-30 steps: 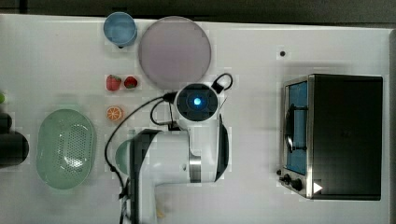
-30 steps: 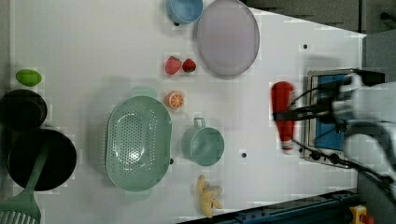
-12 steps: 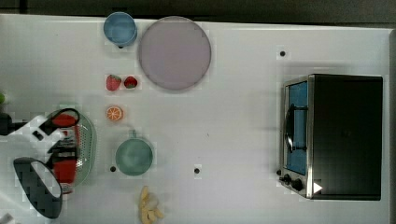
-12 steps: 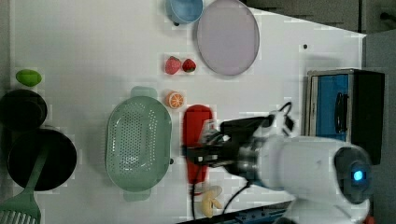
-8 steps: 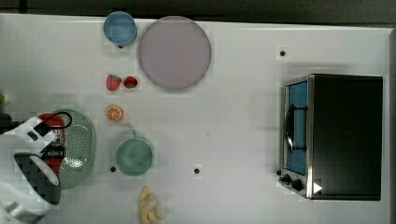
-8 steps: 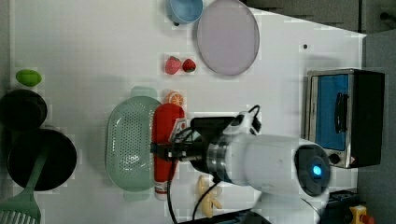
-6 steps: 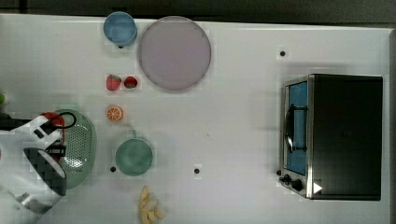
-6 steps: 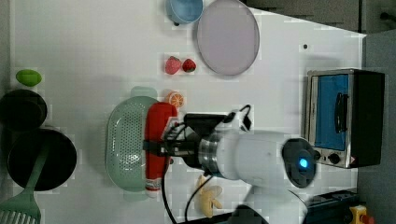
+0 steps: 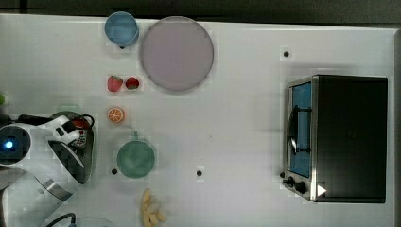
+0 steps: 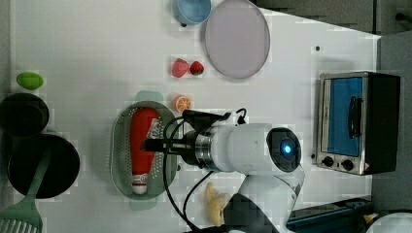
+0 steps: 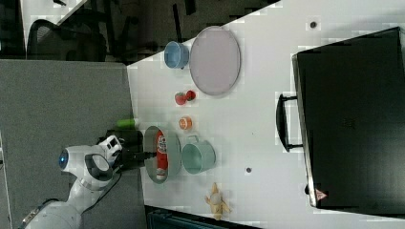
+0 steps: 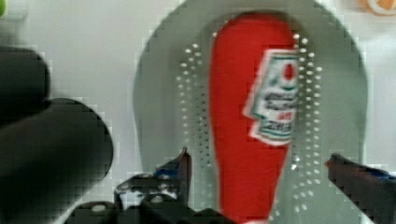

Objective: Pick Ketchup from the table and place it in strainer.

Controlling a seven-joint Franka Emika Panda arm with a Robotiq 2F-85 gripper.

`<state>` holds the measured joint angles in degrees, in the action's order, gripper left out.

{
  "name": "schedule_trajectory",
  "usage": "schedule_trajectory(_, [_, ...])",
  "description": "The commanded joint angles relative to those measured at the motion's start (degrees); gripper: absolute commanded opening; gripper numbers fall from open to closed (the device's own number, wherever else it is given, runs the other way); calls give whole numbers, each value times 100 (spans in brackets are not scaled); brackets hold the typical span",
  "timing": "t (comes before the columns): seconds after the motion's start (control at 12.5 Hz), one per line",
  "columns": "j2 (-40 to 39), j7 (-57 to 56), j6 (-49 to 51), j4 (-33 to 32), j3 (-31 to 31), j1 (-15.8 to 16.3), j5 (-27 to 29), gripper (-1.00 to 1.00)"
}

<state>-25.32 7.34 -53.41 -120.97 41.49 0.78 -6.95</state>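
Landmark: strainer, on the white tabletop. Ketchup lies lengthwise inside the strainer, on its perforated base, pale cap end toward the left view's bottom, label facing up. Gripper hangs directly over the strainer, fingers spread wide, one each side of the bottle's narrow part and clear of it, so the bottle is not gripped. In the left view, a dark pan sits left of the strainer, an orange slice just off its upper right rim, two strawberries above that, and a toaster oven well to its right.
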Motion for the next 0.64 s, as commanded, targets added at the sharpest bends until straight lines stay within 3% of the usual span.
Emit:
schedule_trajectory(0.08, [527, 348, 108, 58, 51, -23, -32, 100])
schedule_trajectory(0.64, [2362, 348, 1750, 96, -333, -1104, -4, 100])
